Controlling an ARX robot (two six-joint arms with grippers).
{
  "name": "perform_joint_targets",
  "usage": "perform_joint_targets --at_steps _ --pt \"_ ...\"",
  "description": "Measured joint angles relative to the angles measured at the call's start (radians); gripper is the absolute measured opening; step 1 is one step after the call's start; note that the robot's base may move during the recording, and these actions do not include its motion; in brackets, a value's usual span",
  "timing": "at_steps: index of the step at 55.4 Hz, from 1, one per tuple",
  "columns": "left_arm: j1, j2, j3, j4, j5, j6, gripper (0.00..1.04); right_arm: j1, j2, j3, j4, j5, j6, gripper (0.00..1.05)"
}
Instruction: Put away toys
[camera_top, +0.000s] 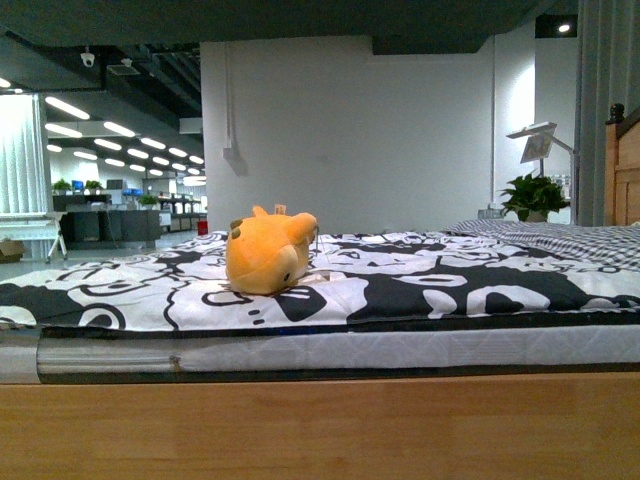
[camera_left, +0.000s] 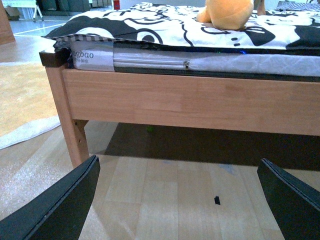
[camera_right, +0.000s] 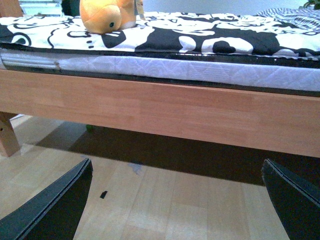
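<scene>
Orange plush toy (camera_top: 268, 252) resting on the black-and-white bedspread (camera_top: 450, 285).
It sits at nine o'clock from the front view's centre; the left gripper (camera_left: 177, 160) and right gripper (camera_right: 176, 161) both gape wide apart.

The bed (camera_top: 450, 290) is raising its wooden side rail (camera_top: 320, 425) as a barrier along its near edge. Above the bed, room is lying open around the plush toy (camera_top: 265, 255).

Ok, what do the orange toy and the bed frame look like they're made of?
The orange toy looks like plush fabric: fuzzy, matte, softly rounded. The bed frame looks like light wood, smooth satin finish, grain showing; possibly veneer.
</scene>
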Motion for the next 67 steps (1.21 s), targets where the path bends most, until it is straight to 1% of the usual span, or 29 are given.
perform_joint_targets --at_steps 43,44,53,54,58,59,62,63,66,67 --pt "-0.001 0.000 0.000 -0.001 -0.001 0.000 0.99 -0.001 -0.001 0.000 0.000 -0.002 0.001 1.04" --pt "-0.001 0.000 0.000 -0.001 -0.001 0.000 0.99 -0.001 -0.001 0.000 0.000 -0.002 0.001 1.03" --pt "-0.001 0.000 0.000 -0.001 -0.001 0.000 0.99 -0.001 -0.041 0.000 -0.048 -0.003 0.001 0.74" --pt "-0.001 0.000 0.000 -0.001 -0.001 0.000 0.99 -0.001 -0.043 0.000 -0.051 -0.003 0.001 0.72" --pt "-0.001 0.000 0.000 -0.001 -0.001 0.000 0.99 -0.001 -0.064 0.000 -0.071 -0.003 0.001 0.59" --pt "-0.001 0.000 0.000 -0.001 -0.001 0.000 0.99 -0.001 -0.066 0.000 -0.073 -0.003 0.001 0.57" --pt "-0.001 0.000 0.000 -0.001 -0.001 0.000 0.99 -0.001 -0.080 0.000 -0.088 -0.003 0.001 0.46" --pt "-0.001 0.000 0.000 -0.001 -0.001 0.000 0.99 -0.001 -0.082 0.000 -0.091 -0.003 0.001 0.45" --pt "-0.001 0.000 0.000 -0.001 -0.001 0.000 0.99 -0.001 -0.096 0.000 -0.104 -0.003 0.001 0.34" --pt "-0.001 0.000 0.000 -0.001 -0.001 0.000 0.99 -0.001 -0.099 0.000 -0.106 -0.003 0.001 0.32"
